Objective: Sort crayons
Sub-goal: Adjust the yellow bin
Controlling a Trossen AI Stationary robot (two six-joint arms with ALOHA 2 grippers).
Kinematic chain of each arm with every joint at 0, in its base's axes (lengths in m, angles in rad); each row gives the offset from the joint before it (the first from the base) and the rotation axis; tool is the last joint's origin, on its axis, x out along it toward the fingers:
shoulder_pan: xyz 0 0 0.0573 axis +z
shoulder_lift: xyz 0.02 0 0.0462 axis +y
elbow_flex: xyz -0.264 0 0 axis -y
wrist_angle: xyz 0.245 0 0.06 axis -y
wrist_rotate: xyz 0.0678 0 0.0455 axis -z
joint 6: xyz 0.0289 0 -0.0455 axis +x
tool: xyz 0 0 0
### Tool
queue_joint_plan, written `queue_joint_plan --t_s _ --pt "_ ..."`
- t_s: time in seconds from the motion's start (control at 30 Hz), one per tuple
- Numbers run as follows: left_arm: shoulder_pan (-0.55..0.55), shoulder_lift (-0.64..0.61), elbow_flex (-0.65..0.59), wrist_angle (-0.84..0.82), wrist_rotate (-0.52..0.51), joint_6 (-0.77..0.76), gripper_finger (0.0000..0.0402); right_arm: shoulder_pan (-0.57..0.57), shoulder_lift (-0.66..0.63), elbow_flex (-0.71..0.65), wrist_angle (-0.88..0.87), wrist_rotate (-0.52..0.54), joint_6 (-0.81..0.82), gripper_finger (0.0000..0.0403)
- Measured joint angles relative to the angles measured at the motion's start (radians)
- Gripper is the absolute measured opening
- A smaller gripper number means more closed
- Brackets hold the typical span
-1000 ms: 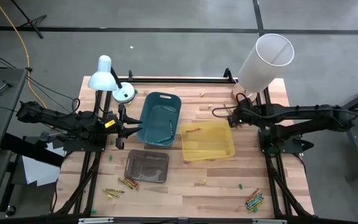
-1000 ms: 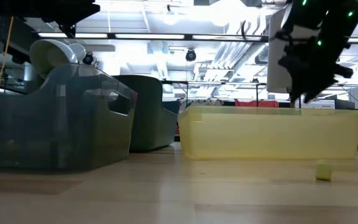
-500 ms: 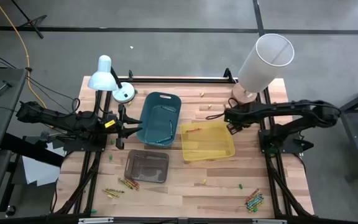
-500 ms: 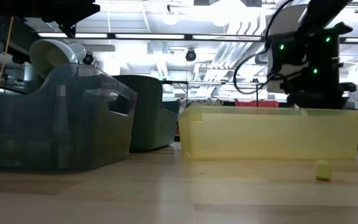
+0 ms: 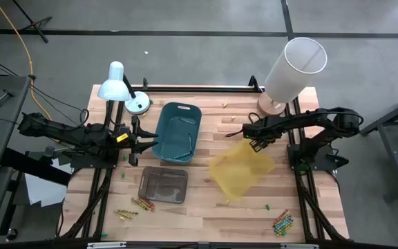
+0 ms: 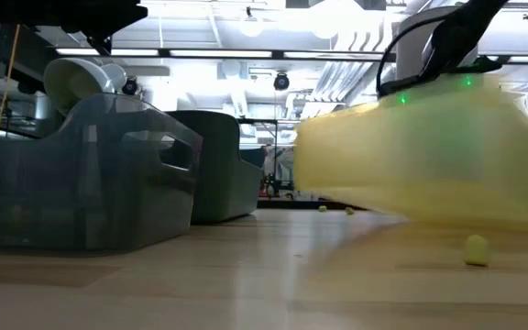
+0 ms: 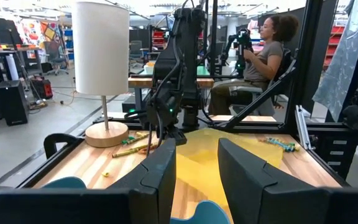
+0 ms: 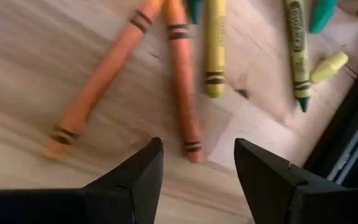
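Note:
My right gripper (image 5: pixel 253 138) is open, low over the table at the far right corner of the yellow bin (image 5: pixel 240 169). The bin shows blurred and tipped in the low view (image 6: pixel 429 165). In the right wrist view my open fingers (image 8: pixel 197 146) stand above two orange crayons (image 8: pixel 182 81), a yellow crayon (image 8: pixel 215 50) and a green crayon (image 8: pixel 296 50), all lying flat on the wood. My left gripper (image 5: pixel 144 142) is open beside the left side of the teal bin (image 5: pixel 178 131). My right gripper has nothing between its fingers in the right wrist view. It stands close to the yellow bin's far right corner (image 5: pixel 249 149), and I cannot tell whether a finger touches that corner.
A grey bin (image 5: pixel 163 185) stands near the teal bin. Crayon heaps lie near left (image 5: pixel 133 206) and near right (image 5: pixel 282 223). A desk lamp (image 5: pixel 116 83) and a white shaded lamp (image 5: pixel 292 69) stand at the far edge. A person sits beyond the table (image 7: pixel 266 53).
My right gripper has come down and a little toward the near edge, by the yellow bin's far right corner. The bin, which stood square beside the teal bin, has turned about, slid toward the near edge and tipped, one side lifted off the table.

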Motion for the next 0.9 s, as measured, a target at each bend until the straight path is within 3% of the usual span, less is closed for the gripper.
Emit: queue_joint_plan --t_s 0.5,0.7,0.9 --pt "0.000 0.000 0.000 0.000 0.000 0.000 0.0106 -0.004 -0.008 0.111 0.029 -0.035 -0.050 0.0192" --pt "-0.001 0.000 0.000 -0.001 0.001 0.000 0.0106 0.028 -0.009 0.222 -0.207 0.002 -0.050 0.0192" --pt "-0.001 0.000 0.000 -0.024 0.001 -0.041 0.0106 0.175 -0.026 0.252 -0.440 0.018 0.105 0.0187"
